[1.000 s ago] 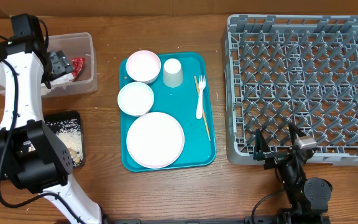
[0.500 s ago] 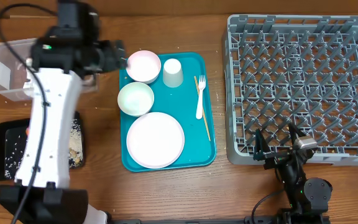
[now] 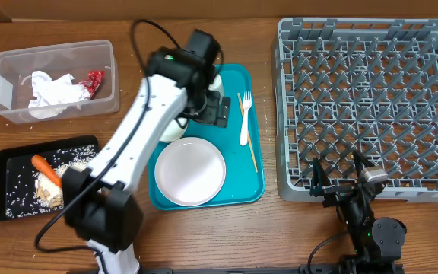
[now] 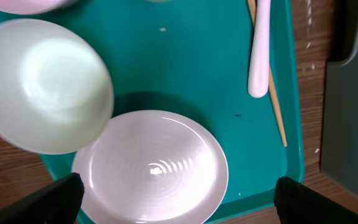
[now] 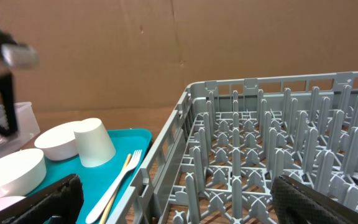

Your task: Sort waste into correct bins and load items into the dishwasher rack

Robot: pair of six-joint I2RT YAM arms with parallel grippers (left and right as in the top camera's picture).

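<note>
The rack (image 3: 367, 106) filled the right side of the counter (image 3: 265, 228), with the teal tray (image 3: 242, 183) at the middle. The tub (image 3: 6, 72) stood far left, the black tray (image 3: 14, 198) in front of it. The left tool (image 3: 215, 113) hung over the teal tray, jaws wide, gripping nothing. The right tool (image 3: 335, 181) sat by the rack's near edge, equally wide and empty. On the teal tray lay the plate (image 3: 189, 172), two bowls (image 5: 10, 173), the cup (image 5: 95, 142), the fork (image 3: 245, 114) and the stick (image 3: 248, 148). Napkins (image 3: 52, 91) and the wrapper (image 3: 94, 79) lay in the tub, and the carrot (image 3: 46, 170) and rice (image 3: 52, 194) in the black tray.
</note>
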